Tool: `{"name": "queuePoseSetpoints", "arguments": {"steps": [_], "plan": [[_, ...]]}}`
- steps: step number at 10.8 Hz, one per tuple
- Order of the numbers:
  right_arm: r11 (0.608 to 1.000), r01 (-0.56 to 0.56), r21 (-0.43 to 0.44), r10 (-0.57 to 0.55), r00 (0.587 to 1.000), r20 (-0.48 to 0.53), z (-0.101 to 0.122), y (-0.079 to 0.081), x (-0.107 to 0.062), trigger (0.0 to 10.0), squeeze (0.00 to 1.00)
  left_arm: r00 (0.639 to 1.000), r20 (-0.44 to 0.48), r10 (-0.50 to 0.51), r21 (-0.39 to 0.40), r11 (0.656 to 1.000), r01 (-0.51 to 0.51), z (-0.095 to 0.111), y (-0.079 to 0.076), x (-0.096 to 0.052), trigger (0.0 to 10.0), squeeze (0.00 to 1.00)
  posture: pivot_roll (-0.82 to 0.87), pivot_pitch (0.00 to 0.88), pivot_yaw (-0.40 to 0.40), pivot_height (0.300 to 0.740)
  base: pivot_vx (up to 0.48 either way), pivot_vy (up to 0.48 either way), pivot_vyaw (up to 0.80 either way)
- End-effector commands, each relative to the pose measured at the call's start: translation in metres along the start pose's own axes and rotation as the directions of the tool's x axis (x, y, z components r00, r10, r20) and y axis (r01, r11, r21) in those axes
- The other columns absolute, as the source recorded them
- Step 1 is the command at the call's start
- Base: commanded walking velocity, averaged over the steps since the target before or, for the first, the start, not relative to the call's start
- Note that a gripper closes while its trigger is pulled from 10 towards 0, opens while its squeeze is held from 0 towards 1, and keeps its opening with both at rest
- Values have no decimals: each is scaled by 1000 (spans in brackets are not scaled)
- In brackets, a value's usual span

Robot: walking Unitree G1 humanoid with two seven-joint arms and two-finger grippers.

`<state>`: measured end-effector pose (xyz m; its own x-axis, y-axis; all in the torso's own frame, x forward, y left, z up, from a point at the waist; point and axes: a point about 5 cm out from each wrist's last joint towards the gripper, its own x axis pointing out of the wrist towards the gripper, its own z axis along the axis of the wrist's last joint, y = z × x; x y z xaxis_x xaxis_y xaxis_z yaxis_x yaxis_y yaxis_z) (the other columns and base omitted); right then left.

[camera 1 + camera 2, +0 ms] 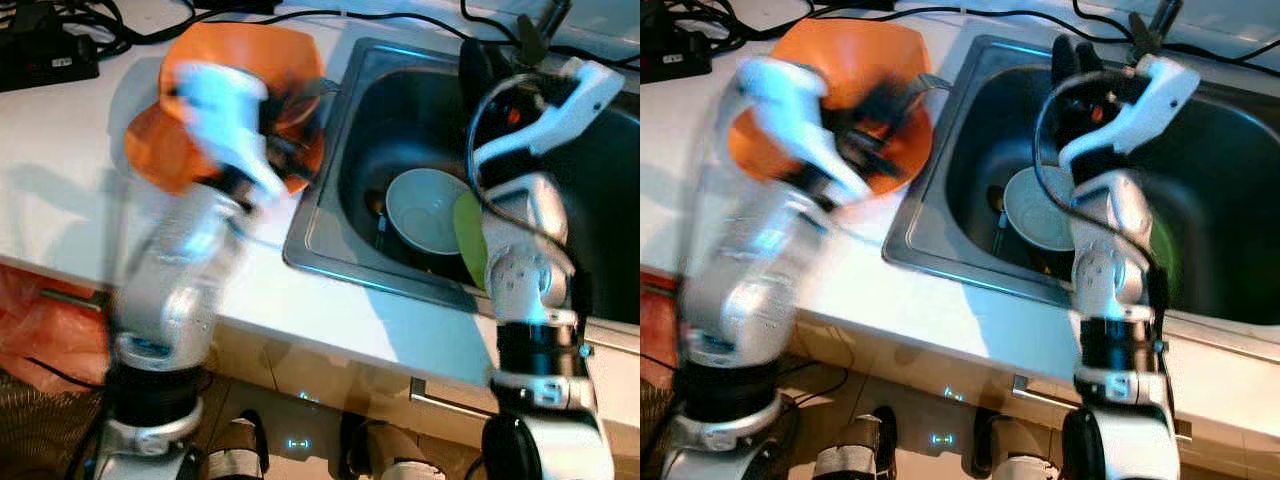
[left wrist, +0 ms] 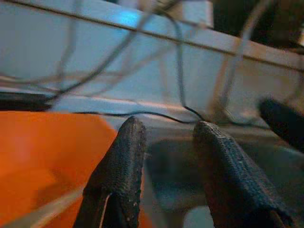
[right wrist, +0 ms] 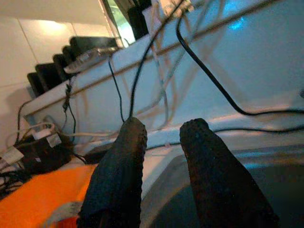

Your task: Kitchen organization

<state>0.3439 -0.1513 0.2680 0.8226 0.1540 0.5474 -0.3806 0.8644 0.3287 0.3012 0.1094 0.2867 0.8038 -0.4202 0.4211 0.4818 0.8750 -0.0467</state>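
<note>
An orange plastic bowl lies on the white counter just left of the steel sink. My left arm is blurred above it. The left gripper hangs over the bowl's sink-side edge, and the left wrist view shows this gripper open with nothing between its fingers and the orange bowl beside them. A white bowl and a green plate sit in the sink. My right gripper is raised over the basin's back, and in the right wrist view it is open and holds nothing.
Black cables and a black power adapter lie along the counter's back. A dark faucet stands behind the sink. An orange plastic bag sits below the counter's left front edge. A drawer handle runs under the sink.
</note>
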Motion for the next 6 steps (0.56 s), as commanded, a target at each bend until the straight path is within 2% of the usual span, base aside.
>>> {"name": "queuePoseSetpoints", "arguments": {"steps": [1, 2, 3, 4, 5, 6], "plan": [[999, 16, 32, -16, 1000, -7, -2, -1, -5, 10000, 0, 998, 49, 47, -19, 999, -46, 11, 8, 1, 10000, 0, 151, 262, -45, 740, 0, 0, 0], [999, 26, 39, -25, 999, -24, -7, -2, -7, 10000, 0, 995, 57, 83, -5, 997, -82, 16, 19, -4, 10000, 0, 154, 263, -46, 740, 0, 0, 0], [999, 29, 45, -27, 999, -38, -10, -2, -8, 10000, 0, 990, 82, 118, -39, 993, -115, 21, 24, -9, 10000, 0, 154, 264, -46, 740, 0, 0, 0], [999, 29, 45, -27, 999, -45, -11, -1, -9, 10000, 0, 985, 108, 131, -107, 987, -120, 23, 25, -14, 10000, 0, 153, 265, -47, 740, 0, 0, 0], [998, 31, 47, -28, 998, -54, -13, -2, -10, 10000, 0, 983, 111, 149, -181, 975, -127, 24, 33, -26, 10000, 0, 154, 266, -49, 740, 0, 0, 0], [998, 34, 53, -31, 998, -61, -15, -2, -11, 10000, 0, 982, 103, 157, -193, 972, -135, 24, 41, -35, 10000, 604, 164, 268, -51, 740, 0, 0, 0]]}}
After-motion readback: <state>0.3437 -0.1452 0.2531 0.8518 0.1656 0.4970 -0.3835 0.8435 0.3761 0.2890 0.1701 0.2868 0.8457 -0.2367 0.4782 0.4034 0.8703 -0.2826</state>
